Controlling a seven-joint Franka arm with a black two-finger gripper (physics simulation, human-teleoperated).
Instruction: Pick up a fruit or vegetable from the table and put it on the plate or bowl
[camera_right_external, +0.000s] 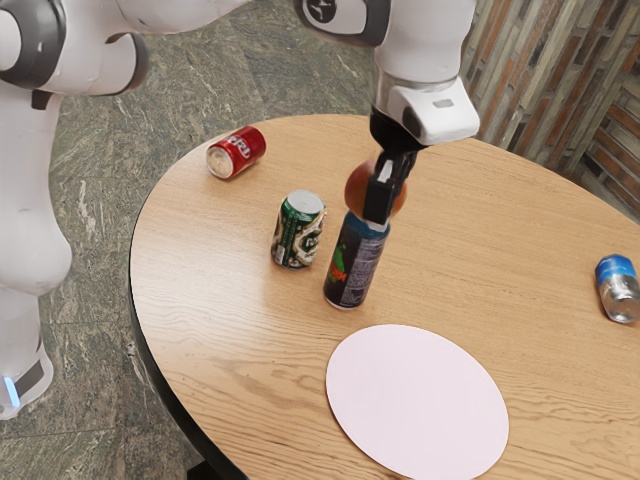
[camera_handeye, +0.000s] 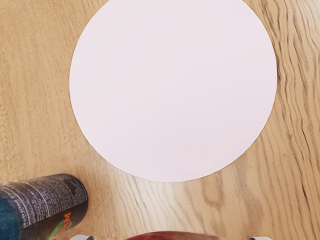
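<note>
Fruit (camera_right_external: 356, 186), round and reddish-orange, is clamped between the two black fingers of my gripper (camera_right_external: 378, 197), which are closed on it from two sides. It hangs in the air above the round wooden table (camera_right_external: 200, 290), not over the plate (camera_right_external: 417, 400) but a little beyond the plate's far rim. In the wrist view the fruit (camera_handeye: 172, 235) is a red blur just under my hand, with the plate (camera_handeye: 172, 85) ahead of it.

The plate is flat, pale pink and circular, lying near the table's front edge with nothing on it.

A tall dark can (camera_right_external: 353, 262) stands upright near the plate's far rim, directly below the fruit in the exterior view; the wrist view shows the same can (camera_handeye: 42, 207) beside the plate, apart from it. Farther from the plate, past the dark can, a green can (camera_right_external: 298, 229) stands upright. Farther still, a red can (camera_right_external: 236, 152) lies on its side. A blue can (camera_right_external: 617, 287) lies on its side well apart from the plate, toward the exterior view's right.
</note>
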